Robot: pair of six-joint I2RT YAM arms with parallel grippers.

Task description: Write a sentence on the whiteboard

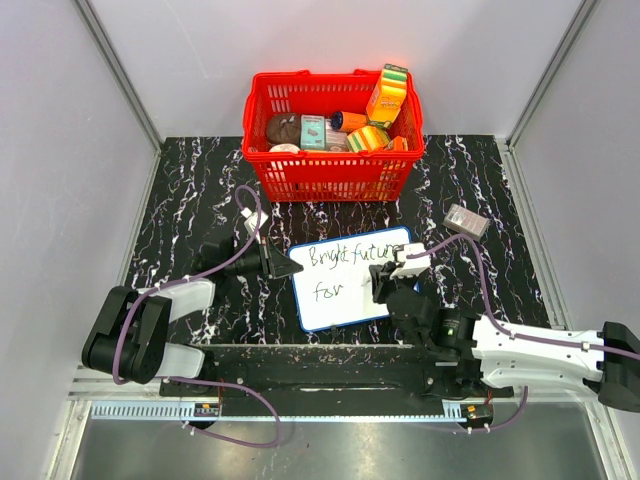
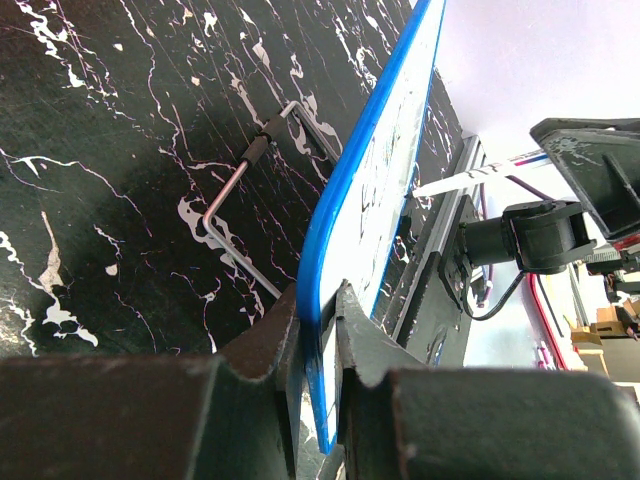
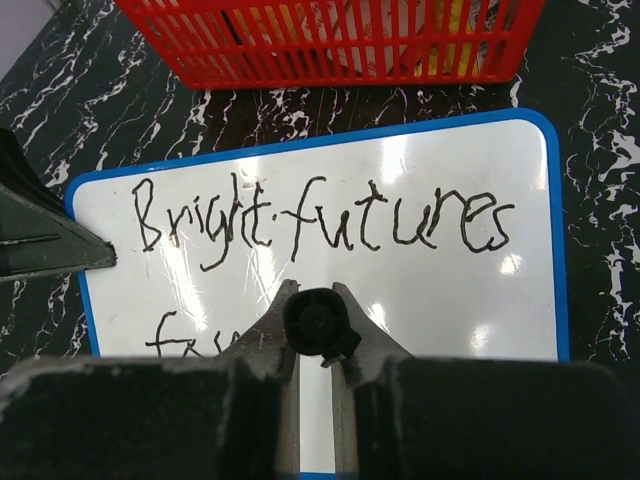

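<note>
Sitting on the black marbled table (image 1: 200, 190) close to the middle of its near edge, the whiteboard (image 1: 350, 300) carries the sentence (image 1: 345, 257), reading "Bright futures" with "for" beneath, in the top external view. The left gripper (image 1: 283, 262) pinches the board's left edge. The right gripper (image 1: 385, 287) holds a white marker (image 1: 411, 262) over the board's right side. A red basket (image 1: 320, 178) of groceries stands at the table's far edge, and a small grey box (image 1: 466, 220) lies toward the right edge.

From the left wrist, the left gripper (image 2: 320, 310) has its jaws drawn narrow, clamped on the whiteboard (image 2: 385, 180) at its blue rim. A bent metal wire (image 2: 240, 190) stand is behind the board. The marker (image 2: 460, 180) points at the white face; contact cannot be told.

From the right wrist, the right gripper (image 3: 318, 300) is closed tight on the marker (image 3: 318, 322) above the whiteboard (image 3: 450, 290), below the sentence (image 3: 320, 215). The basket (image 3: 330, 40) sits beyond the board's far edge.
</note>
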